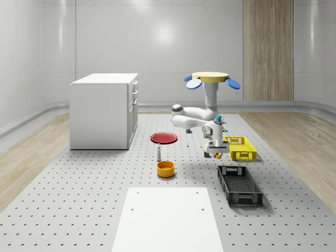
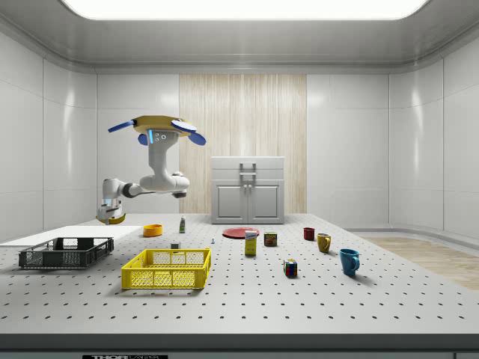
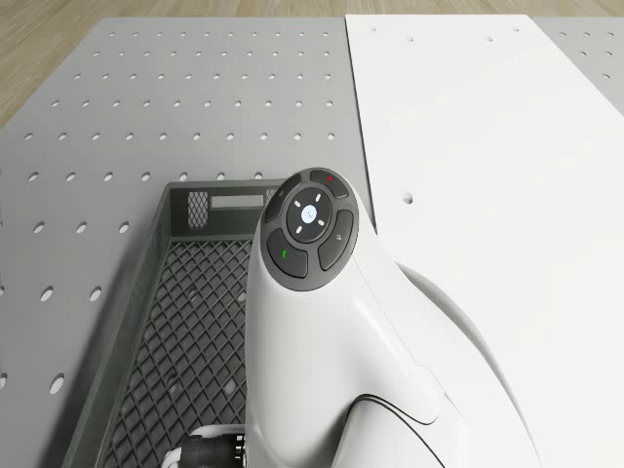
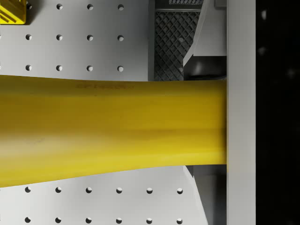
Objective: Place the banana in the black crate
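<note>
I see the perforated table (image 1: pixel 79 199) spread across the room, with a white cabinet (image 1: pixel 102 110) standing on it at the whole-scene view's left and a white sheet (image 1: pixel 167 218) lying at the near edge. My drone (image 1: pixel 210 79) hovers above the table, over the ground between the red plate (image 1: pixel 164 137) and the yellow crate (image 1: pixel 240 147), and the arm (image 1: pixel 197 114) folds down from it toward the crates.

The black crate (image 1: pixel 239 185) lies on the table just in front of the yellow crate, long side running toward the near edge. In the drone view I look past the arm's white wrist housing onto the crate's mesh floor (image 3: pixel 185 331), with the white sheet beside it.

The gripper (image 1: pixel 213 152) hangs in the air above the table, close to the far end of the black crate and beside the yellow one. Its fingers are closed on the banana (image 4: pixel 112 126): in the wrist view the fruit runs straight across between them, pressed against one finger (image 4: pixel 240 117), a smooth plain yellow body that widens toward one end. Below it I see the holed table surface, one corner of the black crate and a corner of the yellow crate (image 4: pixel 11 11). In the side view a bit of yellow shows at the gripper (image 2: pixel 111 217), well above the black crate (image 2: pixel 66 253).

An orange bowl (image 1: pixel 165 168) sits near the plate.
</note>
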Tool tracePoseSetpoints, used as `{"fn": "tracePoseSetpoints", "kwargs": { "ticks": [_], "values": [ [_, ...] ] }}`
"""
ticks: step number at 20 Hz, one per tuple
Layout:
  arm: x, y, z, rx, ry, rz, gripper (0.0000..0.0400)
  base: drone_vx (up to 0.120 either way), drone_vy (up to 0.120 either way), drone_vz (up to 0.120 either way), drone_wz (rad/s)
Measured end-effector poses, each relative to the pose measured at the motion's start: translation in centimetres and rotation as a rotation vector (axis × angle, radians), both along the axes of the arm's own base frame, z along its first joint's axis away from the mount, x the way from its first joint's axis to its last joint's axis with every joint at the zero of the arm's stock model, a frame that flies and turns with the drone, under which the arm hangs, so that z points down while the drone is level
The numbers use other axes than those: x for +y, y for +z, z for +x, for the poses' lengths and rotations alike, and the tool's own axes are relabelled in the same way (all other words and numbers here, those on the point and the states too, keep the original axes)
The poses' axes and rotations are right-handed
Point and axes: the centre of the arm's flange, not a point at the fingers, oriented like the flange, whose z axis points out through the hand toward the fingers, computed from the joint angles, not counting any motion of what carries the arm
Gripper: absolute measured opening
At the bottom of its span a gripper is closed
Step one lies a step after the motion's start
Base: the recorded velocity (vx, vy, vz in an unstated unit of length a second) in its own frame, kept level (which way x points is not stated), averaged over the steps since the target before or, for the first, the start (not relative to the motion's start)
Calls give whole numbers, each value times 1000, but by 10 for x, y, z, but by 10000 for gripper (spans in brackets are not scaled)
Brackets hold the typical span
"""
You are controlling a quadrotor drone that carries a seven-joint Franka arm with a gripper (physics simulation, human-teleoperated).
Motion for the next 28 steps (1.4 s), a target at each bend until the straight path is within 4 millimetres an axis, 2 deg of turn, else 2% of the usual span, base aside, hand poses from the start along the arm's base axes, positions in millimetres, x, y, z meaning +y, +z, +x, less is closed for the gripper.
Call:
{"fn": "tracePoseSetpoints", "kwargs": {
  "ticks": [20,24,28],
  "values": [
    [0,0,0,0,0,0,189,120,120,0,0],
    [0,0,0,0,0,0,189,120,0,0,0],
    [0,0,0,0,0,0,189,120,0,-110,0]
  ]
}}
